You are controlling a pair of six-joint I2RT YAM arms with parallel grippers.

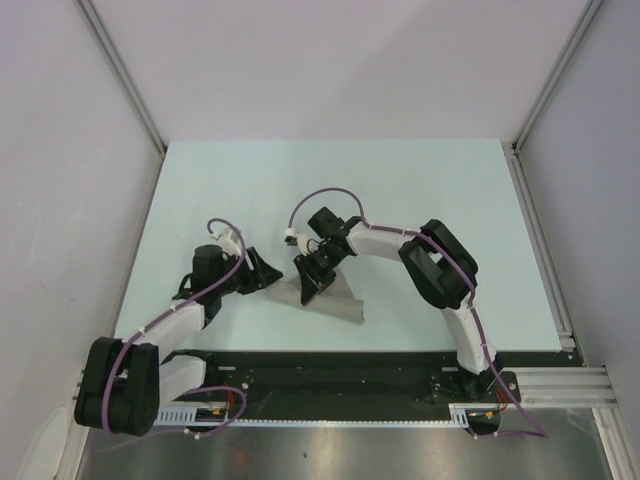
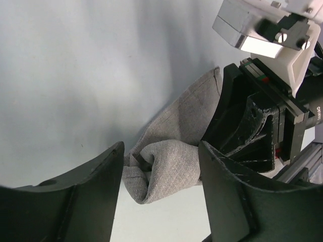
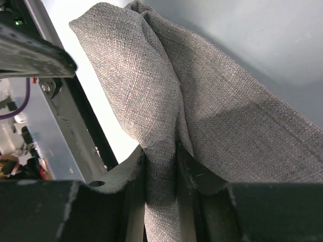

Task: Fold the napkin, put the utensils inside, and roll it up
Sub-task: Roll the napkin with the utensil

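My right gripper (image 3: 160, 164) pinches a fold of the napkin (image 3: 151, 91); my left gripper (image 2: 160, 154) stands spread, the cloth's bunched end between its tips.

Soft, even light keeps the worktop (image 1: 400, 190) bright. A broad grey shadow lies beyond the left gripper (image 2: 160, 151); the right gripper (image 3: 160, 161) looks soft-edged up close, probably out of focus.

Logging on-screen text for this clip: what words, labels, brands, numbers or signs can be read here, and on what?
Nothing legible in any view.
Pale lettering on the black wrist housing, left wrist view: too small and blurred to read.
The grey woven napkin and the pale blue-green table: no markings.
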